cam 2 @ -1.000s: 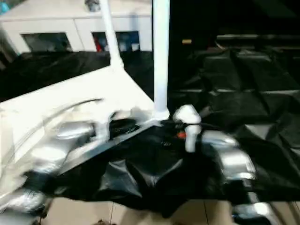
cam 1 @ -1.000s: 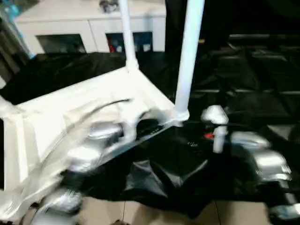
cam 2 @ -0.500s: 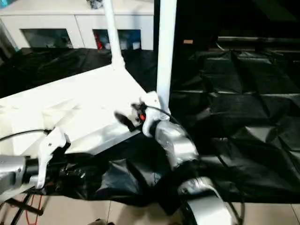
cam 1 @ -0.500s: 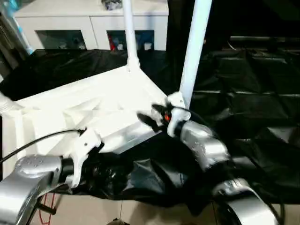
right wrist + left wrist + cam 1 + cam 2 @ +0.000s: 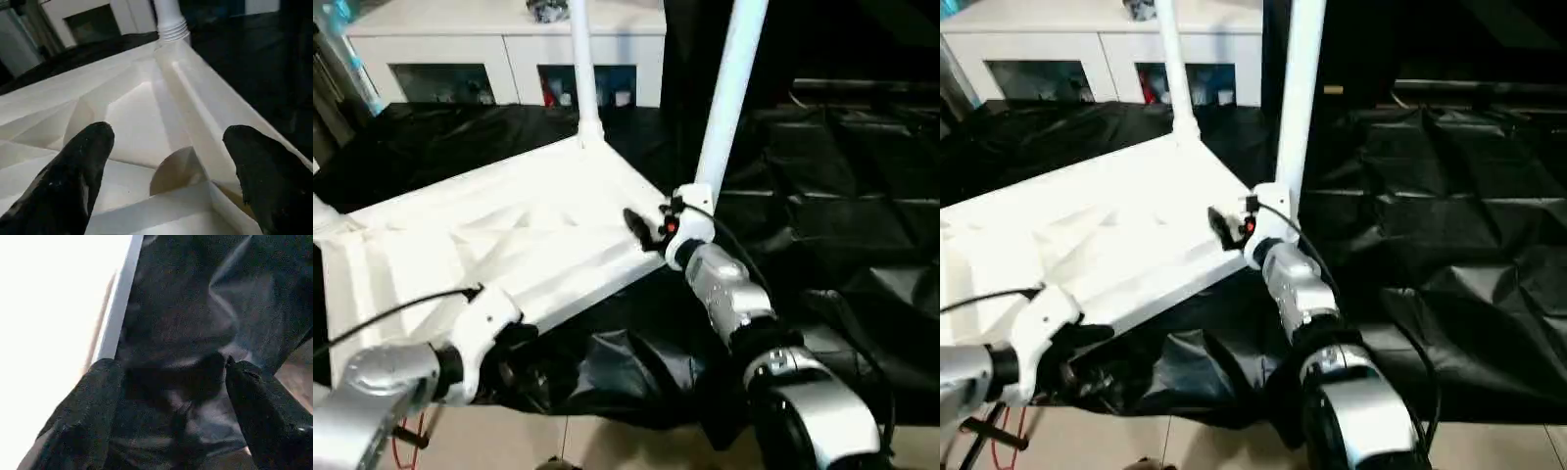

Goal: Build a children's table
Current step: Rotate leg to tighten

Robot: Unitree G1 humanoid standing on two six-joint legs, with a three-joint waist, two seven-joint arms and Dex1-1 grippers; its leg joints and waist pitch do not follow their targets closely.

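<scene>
Table top (image 5: 499, 245) upside down on the black-draped bench (image 5: 822, 206), ribs up so legs can go in. Two legs (image 5: 729, 98) upright in right corners. Right gripper (image 5: 166, 161) spread empty over the near-right corner; left gripper (image 5: 166, 382) spread empty beside the front edge.

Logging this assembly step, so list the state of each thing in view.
Top: upside down on the black cloth, ribs up.
Far leg: upright in its socket.
Near leg: upright at the corner.
Left gripper: open, empty.
Right gripper: open, over the top.
</scene>
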